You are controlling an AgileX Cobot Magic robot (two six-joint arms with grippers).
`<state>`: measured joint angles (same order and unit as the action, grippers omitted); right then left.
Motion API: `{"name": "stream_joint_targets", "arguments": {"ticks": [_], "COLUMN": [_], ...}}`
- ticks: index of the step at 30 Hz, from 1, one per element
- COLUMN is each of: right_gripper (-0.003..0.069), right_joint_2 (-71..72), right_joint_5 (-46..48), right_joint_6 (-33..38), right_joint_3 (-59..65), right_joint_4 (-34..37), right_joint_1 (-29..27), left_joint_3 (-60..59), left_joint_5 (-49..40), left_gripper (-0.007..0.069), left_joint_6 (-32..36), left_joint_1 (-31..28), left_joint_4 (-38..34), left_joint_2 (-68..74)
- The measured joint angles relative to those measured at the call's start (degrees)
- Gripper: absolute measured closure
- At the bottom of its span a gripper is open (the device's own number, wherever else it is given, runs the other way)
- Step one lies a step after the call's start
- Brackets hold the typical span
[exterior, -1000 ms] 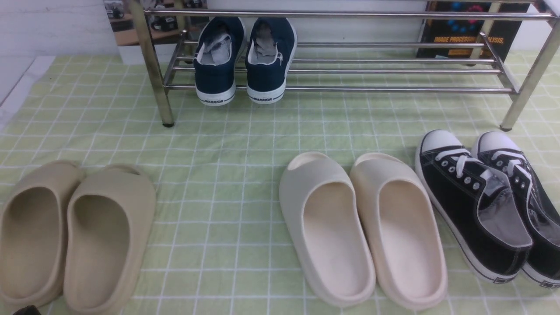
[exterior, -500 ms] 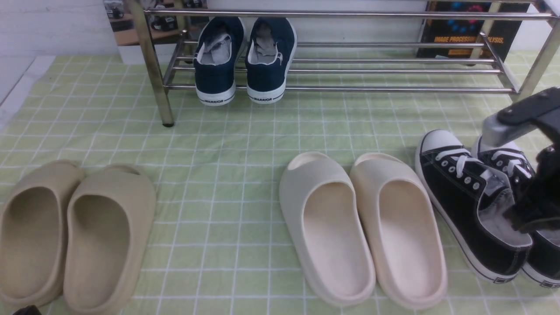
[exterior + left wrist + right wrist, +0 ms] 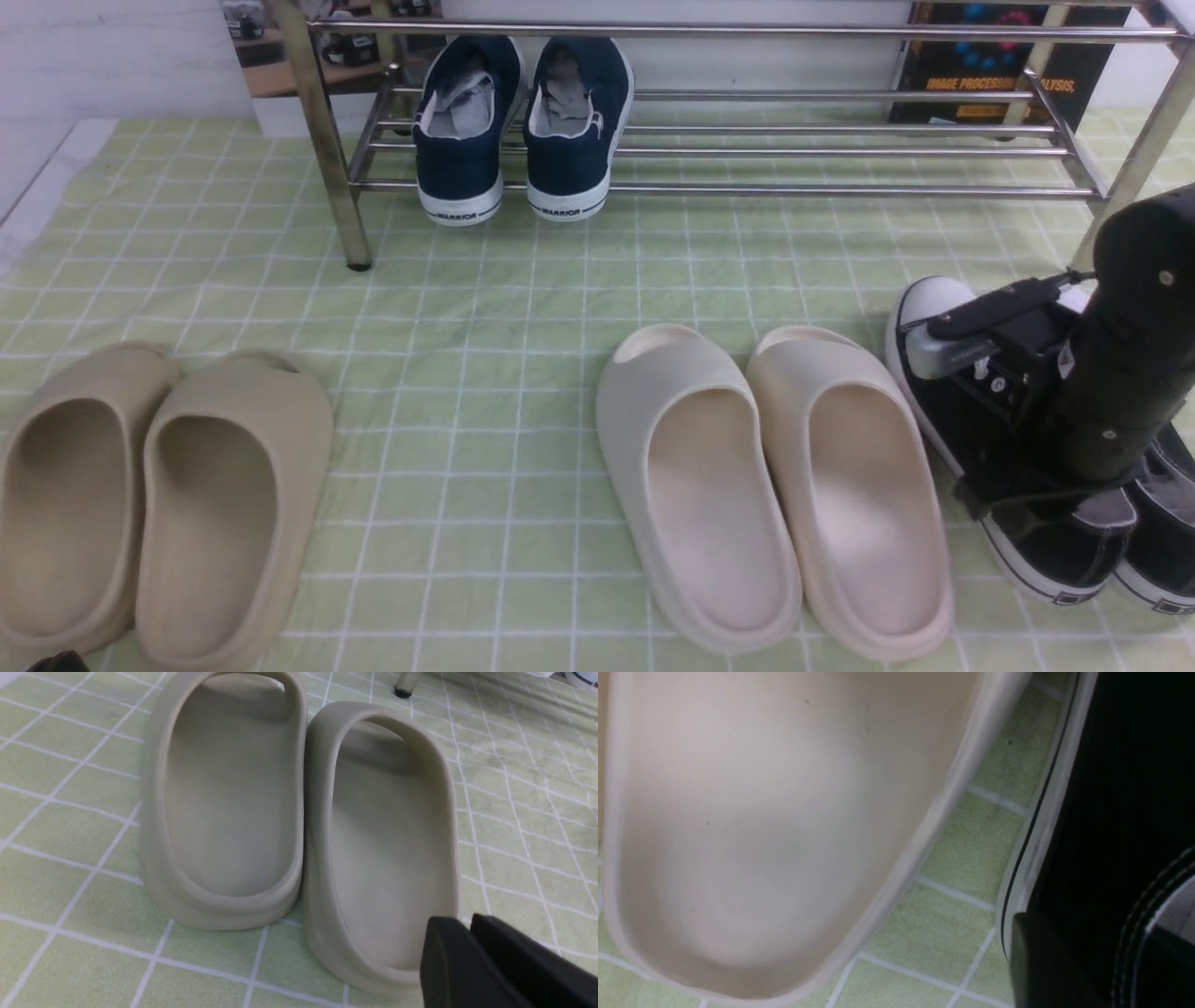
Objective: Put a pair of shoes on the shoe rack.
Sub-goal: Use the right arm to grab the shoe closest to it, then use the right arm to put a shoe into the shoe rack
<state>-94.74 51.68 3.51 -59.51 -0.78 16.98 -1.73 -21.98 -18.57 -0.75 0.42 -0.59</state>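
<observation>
- The right tool, absent a second ago, has been lowered onto the black sneakers; whether it is clamped cannot be told.
- The sneakers are still left on the surface, before the shoe rack.
- The left tool is kept together.

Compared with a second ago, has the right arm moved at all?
Yes. The right arm was out of view then. It has come in from the right edge, leftward across the shoe rack's front right leg and down over the black sneakers.
</observation>
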Motion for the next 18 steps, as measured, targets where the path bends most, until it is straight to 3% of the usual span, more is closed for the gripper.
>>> {"name": "stream_joint_targets", "arguments": {"ticks": [2,4,12,18], "right_gripper": [0.0589,0.0645,0.0646,0.0646], "right_joint_2": [0.06,0.45,5.95,9.11], "right_joint_5": [0.0,0.08,8.36,13.89], "right_joint_6": [-0.08,-0.07,-0.07,0.25], "right_joint_3": [-0.06,-0.06,-4.06,-14.63], "right_joint_4": [-0.49,-0.61,-0.48,0.26], "right_joint_1": [0.04,0.04,0.06,0.13], "left_joint_3": [0.0,0.0,0.0,0.0], "left_joint_5": [0.0,0.0,0.0,0.0], "left_gripper": [0.0553,0.0552,0.0544,0.0537], "left_joint_6": [0.0,0.0,0.0,0.0], "left_joint_1": [0.0,0.0,0.0,0.0], "left_joint_4": [0.06,0.06,0.06,0.01], "left_joint_2": [0.0,0.0,0.0,0.0]}}
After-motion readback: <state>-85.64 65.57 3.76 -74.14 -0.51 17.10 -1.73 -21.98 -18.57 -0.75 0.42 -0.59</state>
